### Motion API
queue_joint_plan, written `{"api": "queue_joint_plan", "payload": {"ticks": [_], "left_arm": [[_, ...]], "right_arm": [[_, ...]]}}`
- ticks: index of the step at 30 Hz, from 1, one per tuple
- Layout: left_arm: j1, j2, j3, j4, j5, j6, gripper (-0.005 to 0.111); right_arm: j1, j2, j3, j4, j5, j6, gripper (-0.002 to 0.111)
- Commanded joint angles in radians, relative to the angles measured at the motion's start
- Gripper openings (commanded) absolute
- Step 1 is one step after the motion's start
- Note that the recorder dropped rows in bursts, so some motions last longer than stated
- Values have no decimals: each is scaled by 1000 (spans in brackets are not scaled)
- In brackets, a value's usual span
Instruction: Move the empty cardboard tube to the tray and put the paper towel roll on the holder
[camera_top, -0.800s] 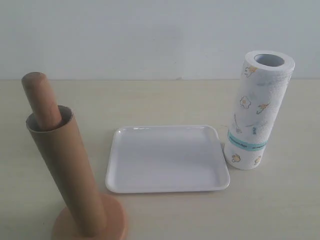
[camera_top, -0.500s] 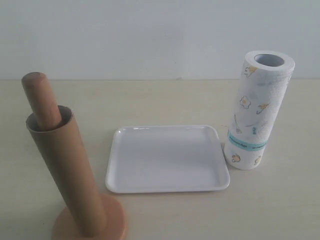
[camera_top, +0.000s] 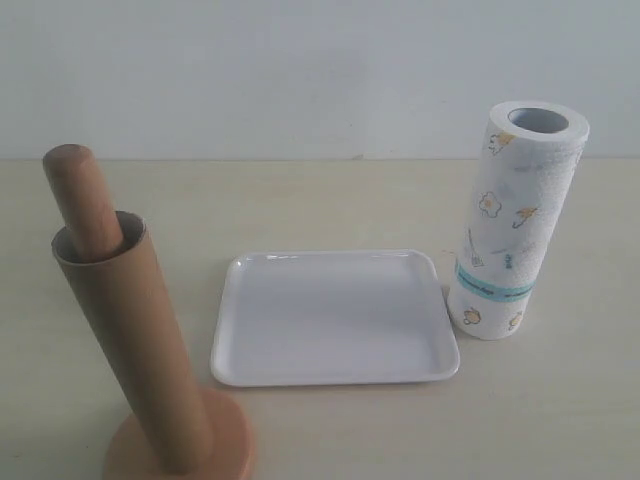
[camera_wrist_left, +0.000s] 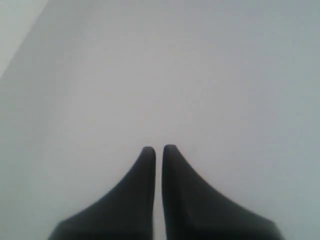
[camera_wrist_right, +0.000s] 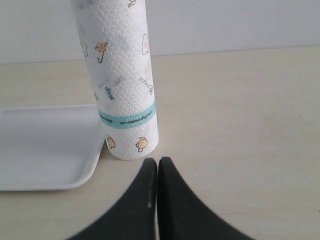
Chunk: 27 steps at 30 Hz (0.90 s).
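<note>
Cardboard tube (camera_top: 135, 350), thin-walled, brown and hollow, sleeves the round-tipped post of the wooden holder (camera_top: 78, 195) at lower left of the exterior view, so the first step looks not yet begun. The glossy white tray (camera_top: 330, 320) lies at centre on the pale counter (camera_top: 300, 200), with the embossed paper towel roll (camera_top: 515, 230) upright just beside its right rim.

Left wrist view: left tool (camera_wrist_left: 158, 149) pressed together, gripping nothing, against featureless grey.

Right wrist view: right tool (camera_wrist_right: 158, 161) likewise closed and empty (the roll stands near its tips).

Next move, likely: spread the left tool, grasp the tube and lift it straight off the post.
</note>
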Motion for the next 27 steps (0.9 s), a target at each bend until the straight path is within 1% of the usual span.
{"api": "queue_joint_plan", "payload": {"ticks": [1,3,4,5,6,7,8,10,11,12,13,15,17,19,20,22,24,25,27], "left_arm": [[4,125,-8,108,313,-142,4],[4,176,36,159,337,-142,4],[4,185,78,223,319,-181,4],[4,184,146,254,249,-264,4],[4,184,189,254,180,-295,4],[4,184,269,254,45,-314,4],[4,184,312,254,-11,-316,4],[4,184,382,274,-79,-363,4],[4,184,415,300,-92,-380,4],[4,184,467,387,-95,-387,4],[4,184,477,425,-105,-405,4],[4,184,477,666,-103,-527,4],[4,185,477,841,-101,-649,4],[4,185,477,955,-97,-715,4],[4,185,477,988,-80,-736,4],[4,185,477,988,-26,-766,4],[4,185,477,988,4,-786,9],[4,185,477,993,2,-799,14],[4,185,477,1012,-2,-804,31]], "right_arm": [[-5,-5,0,-4,-1,-7,0],[-5,-5,0,-4,-1,-7,0],[-5,-5,0,-4,-1,-7,0],[-5,-5,0,-4,-1,-7,0],[-5,-5,0,-4,-1,-7,0],[-5,-5,0,-4,-1,-7,0],[-5,-5,0,-4,-1,-7,0],[-5,-5,0,-4,-1,-7,0],[-5,-5,0,-4,-1,-7,0],[-5,-5,0,-4,-1,-7,0],[-5,-5,0,-4,-1,-7,0],[-5,-5,0,-4,-1,-7,0],[-5,-5,0,-4,-1,-7,0],[-5,-5,0,-4,-1,-7,0],[-5,-5,0,-4,-1,-7,0],[-5,-5,0,-4,-1,-7,0],[-5,-5,0,-4,-1,-7,0],[-5,-5,0,-4,-1,-7,0],[-5,-5,0,-4,-1,-7,0]]}}
